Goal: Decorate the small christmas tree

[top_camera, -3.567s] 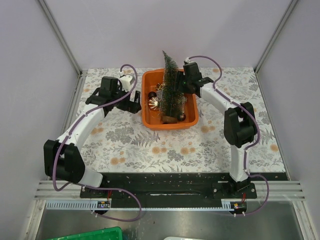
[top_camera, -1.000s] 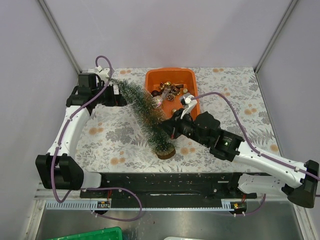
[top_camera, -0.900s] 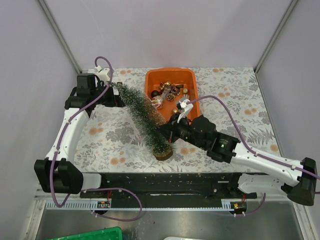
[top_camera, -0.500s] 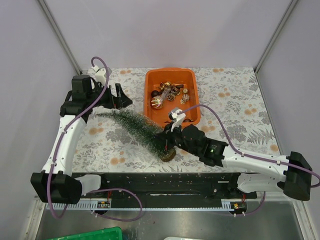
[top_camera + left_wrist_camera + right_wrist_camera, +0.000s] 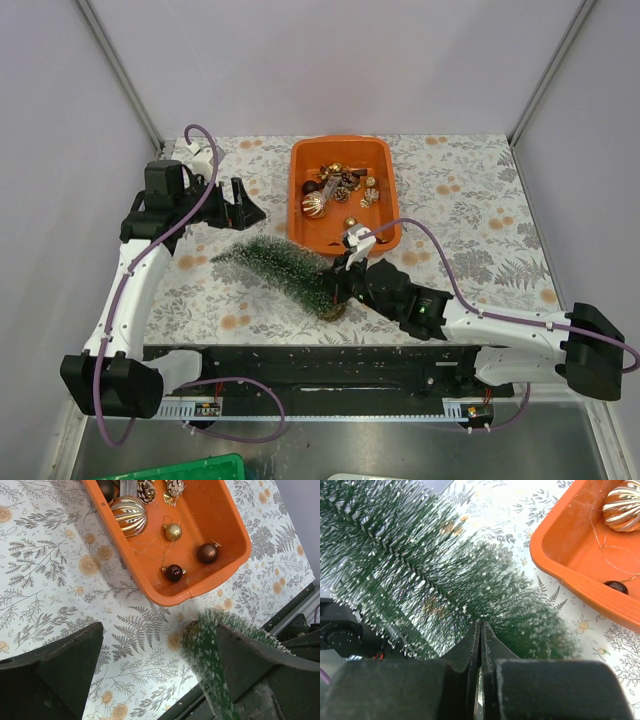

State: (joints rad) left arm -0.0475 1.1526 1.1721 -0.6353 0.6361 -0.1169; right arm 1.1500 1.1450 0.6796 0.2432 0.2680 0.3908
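Observation:
The small christmas tree [image 5: 275, 268] leans low over the table, nearly lying, with its tip to the left and its brown base [image 5: 335, 308] near the front edge. My right gripper [image 5: 338, 283] is shut on its lower part; in the right wrist view the jaws [image 5: 481, 625] pinch together deep in the frosted branches [image 5: 420, 570]. My left gripper [image 5: 243, 203] hangs open left of the orange tray [image 5: 296, 205], holding nothing. In the left wrist view its fingers [image 5: 60, 670] spread wide, and the tree [image 5: 210, 650] passes below the right one.
The tray's rim [image 5: 200, 587] encloses a striped gold ball [image 5: 128, 515], a small gold ball [image 5: 173, 532], two brown balls [image 5: 207, 553] and pinecones [image 5: 146, 490]. A black rail [image 5: 300, 360] runs along the near table edge. Walls close in left, right and back.
The right gripper has pulled back toward the near edge with the tree, tipping it down. The tip swung toward the left gripper, which stayed open.

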